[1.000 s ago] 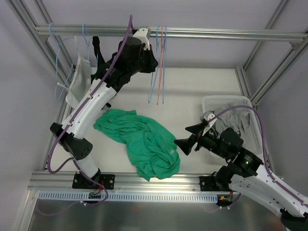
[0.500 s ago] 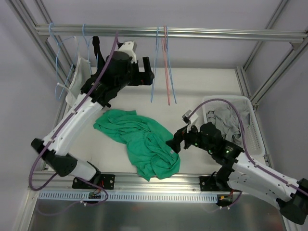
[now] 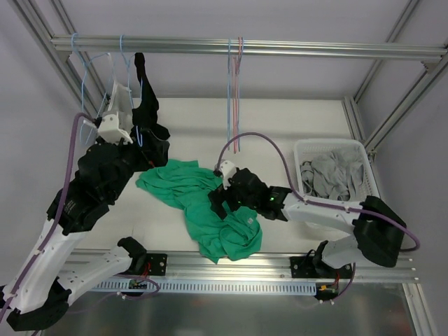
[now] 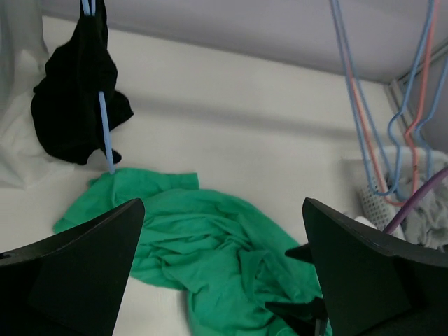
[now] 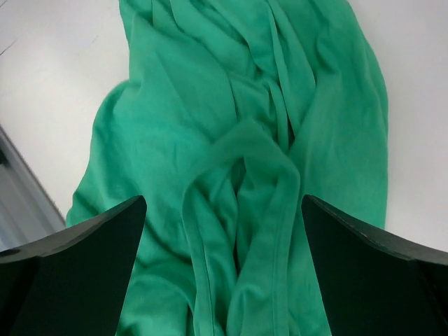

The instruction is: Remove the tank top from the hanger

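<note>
Top view: the black tank top [image 3: 145,105] hangs from the rail [image 3: 315,49] over the far left corner of the table [image 3: 294,119]. A green garment [image 3: 210,203] lies crumpled close to the near edge.

Left wrist view: the tank top is on a blue hanger [image 4: 105,133]. The left gripper [image 4: 224,203] is spread wide and holds nothing.

Right wrist view: the right gripper [image 5: 224,203] is also spread wide and empty, just above the green garment.
</note>
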`<state>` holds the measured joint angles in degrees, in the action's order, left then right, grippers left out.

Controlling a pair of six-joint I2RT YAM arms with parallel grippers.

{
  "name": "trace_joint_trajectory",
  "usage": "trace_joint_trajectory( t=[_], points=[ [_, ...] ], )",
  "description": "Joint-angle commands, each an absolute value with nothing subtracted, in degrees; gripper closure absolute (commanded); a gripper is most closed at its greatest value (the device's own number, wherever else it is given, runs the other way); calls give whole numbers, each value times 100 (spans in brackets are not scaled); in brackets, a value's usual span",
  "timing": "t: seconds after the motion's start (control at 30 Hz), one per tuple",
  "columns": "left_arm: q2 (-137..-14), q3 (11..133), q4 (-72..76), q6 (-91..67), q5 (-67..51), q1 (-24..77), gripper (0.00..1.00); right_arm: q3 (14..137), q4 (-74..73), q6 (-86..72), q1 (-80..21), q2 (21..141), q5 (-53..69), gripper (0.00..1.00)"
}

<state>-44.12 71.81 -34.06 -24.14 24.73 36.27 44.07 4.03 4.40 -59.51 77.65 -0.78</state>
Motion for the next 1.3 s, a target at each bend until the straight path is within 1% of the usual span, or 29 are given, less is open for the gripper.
trace_joint_trajectory(
  t=[0.0,0.2,0.37,0.43,0.53,0.6,0.63,0.73,0.77,0.8,0.83,0.87,0.9,0.93,1.0,1.07,1.1,1.17,1.2,1.27],
  points=[
    [-4491,6961,-3866,-2479,2347,3577,1,5123,729,896,-6161,8436,-738,0],
    [-3982,6820,-4622,-2321,2241,3577,1,6011,624,1853,-6179,9779,-695,1],
    [-3499,6522,-4834,-1812,1873,3577,1,6476,650,2679,-6153,10502,-291,0],
    [-3367,6155,-4834,-1741,1968,3577,1,6565,633,2707,-6091,10791,-167,1],
    [-3200,5619,-4825,-1722,2337,3577,1,6749,467,2576,-5994,11195,-299,0],
    [-3120,5380,-4782,-1775,2487,3577,1,7021,3,2339,-5916,11398,-299,1],
    [-3103,5222,-4764,-1836,2600,3577,1,7092,-252,2277,-5898,11547,-203,0],
    [-3015,5098,-4606,-1864,2339,3577,1,7172,-737,2067,-5889,11663,332,0],
    [-2997,5098,-4588,-1846,2338,3577,1,7146,-782,1978,-5889,11663,578,2],
    [-2980,5098,-4579,-1846,2338,3577,1,7093,-834,1873,-5889,11646,650,15],
    [-2962,5080,-4562,-1837,2329,3586,1,6954,-844,1750,-5906,11602,711,26],
    [-2910,5071,-4553,-1837,2312,3577,1,6874,-852,1688,-5932,11480,634,42],
    [-2883,5054,-4544,-1837,2312,3577,1,6777,-844,1635,-5985,11374,589,73],
    [-2865,5028,-4535,-1837,2303,3577,1,6559,-852,1617,-6011,11243,580,83],
    [-2804,5010,-4518,-1837,2294,3577,1,6347,-853,1600,-6143,10742,519,100],
    [-2786,5001,-4517,-1837,2294,3577,1,6084,-853,1600,-6318,10294,326,100],
    [-2786,4992,-4500,-1837,2294,3586,1,6004,-853,1608,-6372,9770,282,100],
    [-2786,4983,-4500,-1846,2294,3577,1,5854,-853,1600,-6468,9196,150,100],
    [-2786,4983,-4491,-1846,2311,3577,1,5827,-853,1574,-6486,8637,89,100],
    [-2786,4975,-4500,-1854,2329,3586,1,5792,-853,1530,-6486,8097,-226,100]
  ],
)
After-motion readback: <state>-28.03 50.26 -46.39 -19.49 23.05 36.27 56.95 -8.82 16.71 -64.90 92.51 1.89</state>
